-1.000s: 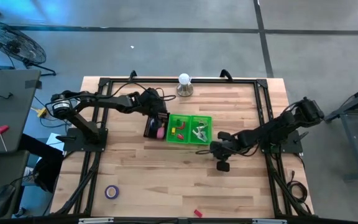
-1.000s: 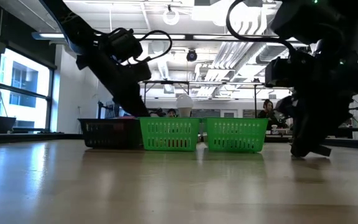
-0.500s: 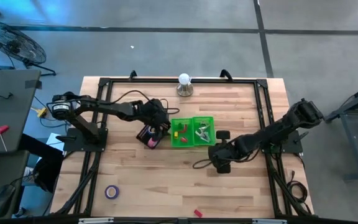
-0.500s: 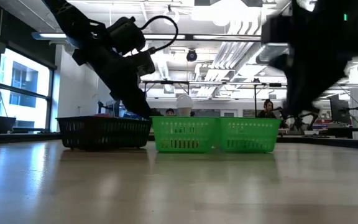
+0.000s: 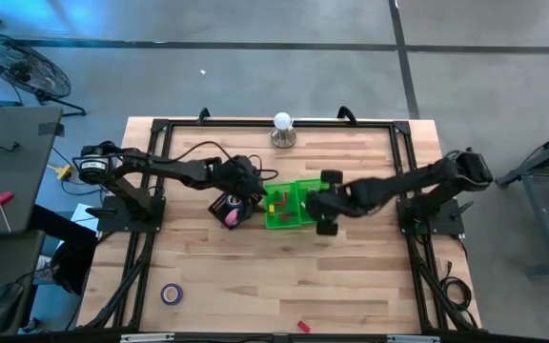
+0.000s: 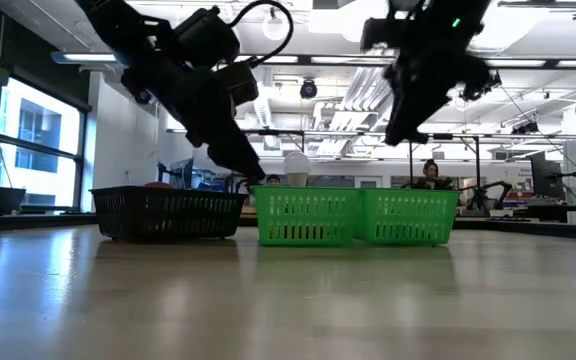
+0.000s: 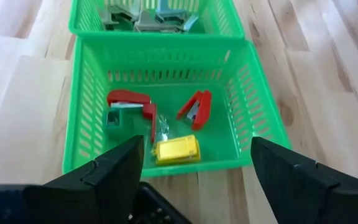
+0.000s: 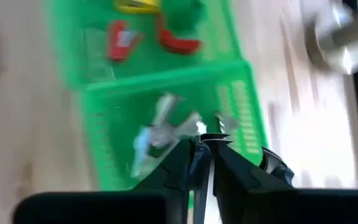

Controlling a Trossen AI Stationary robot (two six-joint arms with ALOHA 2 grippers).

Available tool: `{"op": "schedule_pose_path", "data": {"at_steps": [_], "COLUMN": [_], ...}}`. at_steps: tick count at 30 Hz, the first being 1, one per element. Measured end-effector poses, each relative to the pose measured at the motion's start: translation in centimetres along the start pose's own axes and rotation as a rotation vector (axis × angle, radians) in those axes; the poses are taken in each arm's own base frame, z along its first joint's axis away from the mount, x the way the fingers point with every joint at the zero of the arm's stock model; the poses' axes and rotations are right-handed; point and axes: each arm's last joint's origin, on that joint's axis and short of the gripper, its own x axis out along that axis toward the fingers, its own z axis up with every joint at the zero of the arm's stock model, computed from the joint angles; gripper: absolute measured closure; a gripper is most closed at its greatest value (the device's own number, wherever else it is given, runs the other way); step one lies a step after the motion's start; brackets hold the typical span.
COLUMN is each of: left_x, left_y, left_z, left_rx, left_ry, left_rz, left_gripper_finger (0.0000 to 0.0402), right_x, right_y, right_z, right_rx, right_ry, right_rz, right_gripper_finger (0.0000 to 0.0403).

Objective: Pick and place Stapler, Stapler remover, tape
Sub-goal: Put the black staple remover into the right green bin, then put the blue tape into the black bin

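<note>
Two joined green baskets [image 5: 292, 187] stand mid-table, with a black basket [image 5: 225, 200] at their left, turned askew and holding something pink [image 5: 229, 218]. The left green basket [image 7: 160, 167] holds red staplers [image 7: 129, 102] and a yellow one [image 7: 176, 149]. The right one [image 8: 244, 106] holds grey staple removers [image 8: 154, 134]. My left gripper [image 7: 194, 168] is open, low between the black basket and the green ones. My right gripper [image 8: 204, 146] hangs raised over the right green basket, shut on a small toothed metal piece. A purple tape roll [image 5: 171, 293] lies on the table near the near-left edge. My left gripper's fingers [image 6: 251, 172] reach down beside the black basket's rim [image 7: 148, 202]; whether they touch it cannot be told. My right gripper pinches a small toothed staple remover [image 8: 219, 122] between its two fingertips, pointing down from above. The piece is lifted clear above the right green basket.
A white bulb on a metal stand [image 5: 282, 129] sits at the table's far edge. A small red thing [image 5: 303, 326] lies at the near edge. A black frame [image 5: 403, 152] runs around the table. Bare wood lies near of the baskets.
My right gripper has risen from the table right of the baskets and swung left and toward the far edge, over the right green basket. My left gripper has moved toward the table's near edge. The black basket has turned askew, and all the baskets have slid a little.
</note>
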Motion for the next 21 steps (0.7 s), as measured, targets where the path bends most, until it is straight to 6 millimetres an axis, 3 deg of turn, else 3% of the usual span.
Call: {"op": "schedule_pose_path", "data": {"at_steps": [5,10,14,21], "left_x": [-0.1,-0.1,-0.1,-0.3], "left_y": [0.0,0.0,0.0,0.0], "left_z": [0.6,0.7,0.7,0.8], "left_rx": [0.0,0.002,0.009,0.036], "left_ry": [-0.004,-0.007,-0.006,-0.013], "left_rz": [0.0,0.001,0.002,0.005], "left_gripper_finger": [0.0113,0.0113,0.0113,0.0113], "right_x": [1.6,2.3,2.3,2.3], "right_y": [-2.4,-2.7,-2.8,-2.9], "right_z": [-0.3,-0.2,-0.1,0.0], "right_rx": [0.157,0.195,0.198,0.2], "right_ry": [0.047,-0.003,-0.022,-0.027], "right_rz": [0.041,0.054,0.017,-0.014], "right_gripper_finger": [0.0287,0.0225,0.0209,0.0216]}}
